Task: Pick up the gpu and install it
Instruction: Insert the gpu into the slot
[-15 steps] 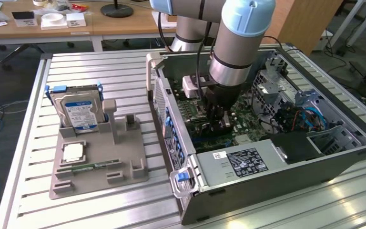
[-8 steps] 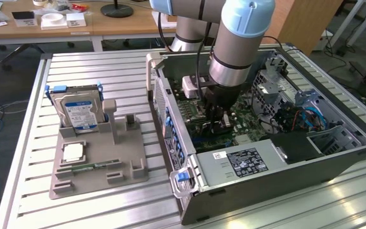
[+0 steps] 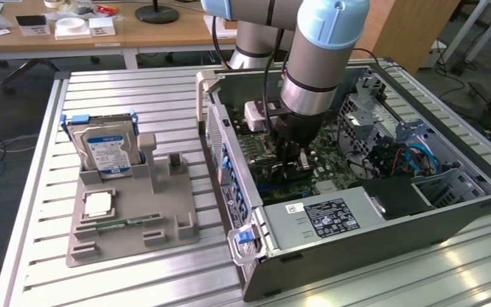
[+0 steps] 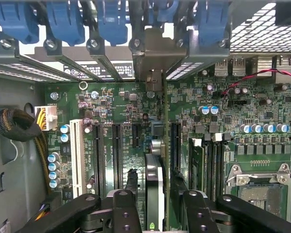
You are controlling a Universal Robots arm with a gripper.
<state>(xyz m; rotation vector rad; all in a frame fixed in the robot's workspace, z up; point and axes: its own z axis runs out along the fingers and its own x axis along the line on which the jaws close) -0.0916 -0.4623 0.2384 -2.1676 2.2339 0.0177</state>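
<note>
Gpu (image 4: 154,194) stands edge-on between hand (image 4: 154,213) fingers, contact seemingly loosened, lower end hidden.

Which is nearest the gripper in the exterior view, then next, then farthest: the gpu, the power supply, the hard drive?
1. gpu, at the gripper, inside the case.
2. power supply, inside the case.
3. hard drive, outside, toward the exterior view's left.

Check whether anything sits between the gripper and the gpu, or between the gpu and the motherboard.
Nothing visible. The thin dark gpu card stands edge-on between the black gripper's open fingers, with a narrow gap on each side. It already sits down among the black slots of the green motherboard. Whether it is fully seated I can't tell.
</note>
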